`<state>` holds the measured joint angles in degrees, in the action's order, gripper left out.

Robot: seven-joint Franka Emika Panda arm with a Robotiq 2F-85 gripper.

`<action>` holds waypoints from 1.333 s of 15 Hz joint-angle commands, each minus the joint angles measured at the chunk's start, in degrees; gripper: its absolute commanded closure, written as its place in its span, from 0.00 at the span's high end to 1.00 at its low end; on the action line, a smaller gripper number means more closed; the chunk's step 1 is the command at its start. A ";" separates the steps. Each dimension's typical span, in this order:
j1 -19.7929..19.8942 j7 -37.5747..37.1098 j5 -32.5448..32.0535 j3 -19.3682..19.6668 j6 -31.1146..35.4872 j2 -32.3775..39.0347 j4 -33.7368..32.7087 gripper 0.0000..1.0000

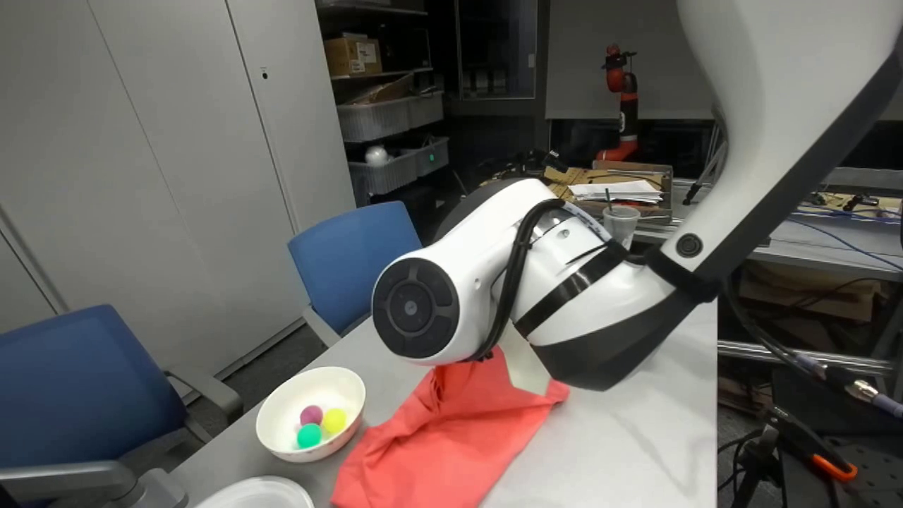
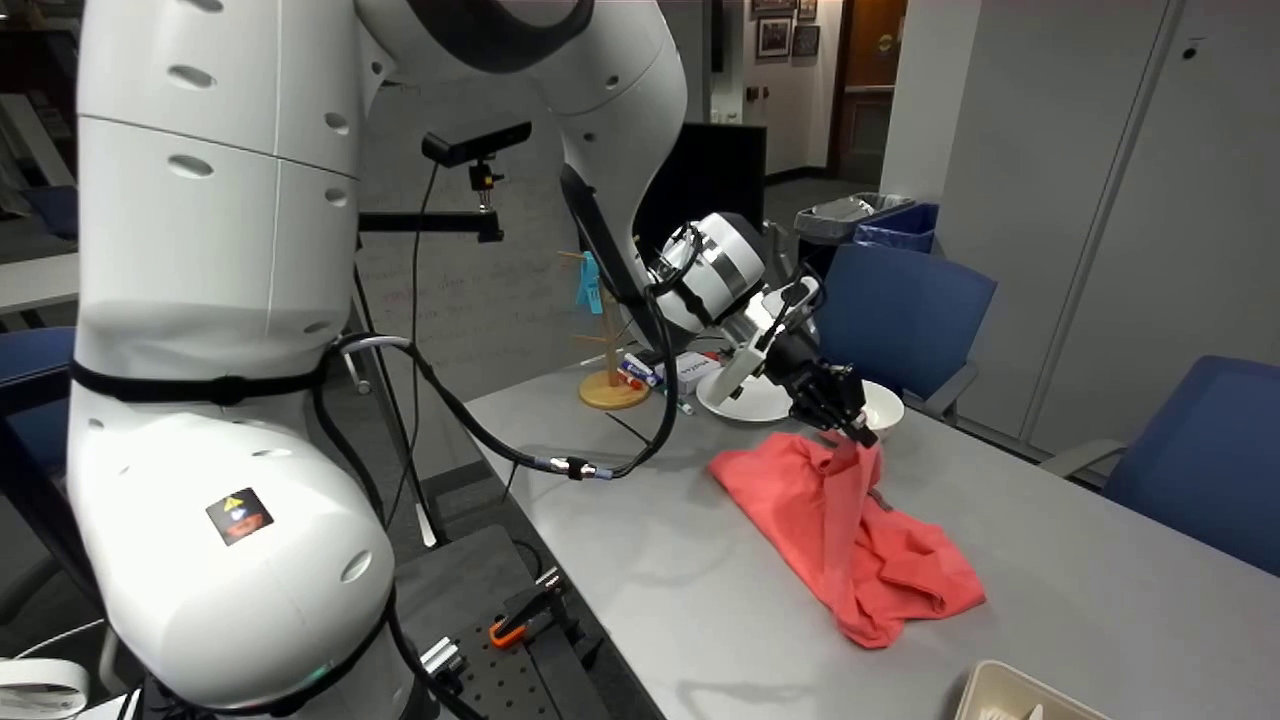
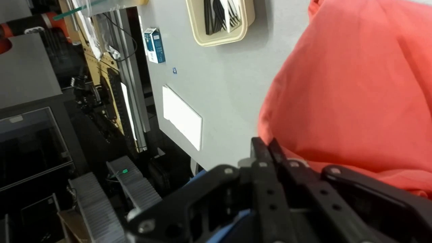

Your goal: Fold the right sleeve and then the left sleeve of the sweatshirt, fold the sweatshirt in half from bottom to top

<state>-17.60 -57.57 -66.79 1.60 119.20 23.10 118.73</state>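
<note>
The coral-red sweatshirt [image 2: 900,550] lies folded and rumpled on the grey table. It also shows in an exterior view [image 1: 451,437] and in the wrist view [image 3: 351,84]. No lettering shows. My gripper [image 3: 268,143] is shut on an edge of the sweatshirt, with the fabric pinched between the fingertips. In an exterior view the gripper [image 2: 860,434] holds this part raised above the table, and the fabric hangs down from it to the rest of the garment. In an exterior view the arm hides the fingers and part of the garment.
A white bowl [image 1: 288,398] with coloured balls and a white plate [image 1: 261,494] stand beside the sweatshirt. A cream container [image 3: 249,20] holds cutlery. A wooden stand [image 2: 612,392] is near a table edge. Blue chairs [image 2: 905,310] stand along the table.
</note>
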 commanded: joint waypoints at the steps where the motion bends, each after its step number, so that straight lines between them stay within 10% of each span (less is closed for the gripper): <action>1: 1.97 -5.22 -6.69 -0.95 -4.77 1.88 -4.23 0.01; 8: 6.68 -7.54 -10.14 -0.98 -9.36 10.74 -16.03 0.01; 9: 6.91 -6.86 -9.64 -1.07 -9.96 12.37 -17.43 0.28; 20: 5.46 -8.12 -11.86 -0.73 -16.72 12.03 -18.35 1.00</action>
<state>-11.53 -64.25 -76.40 1.50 106.40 37.95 98.79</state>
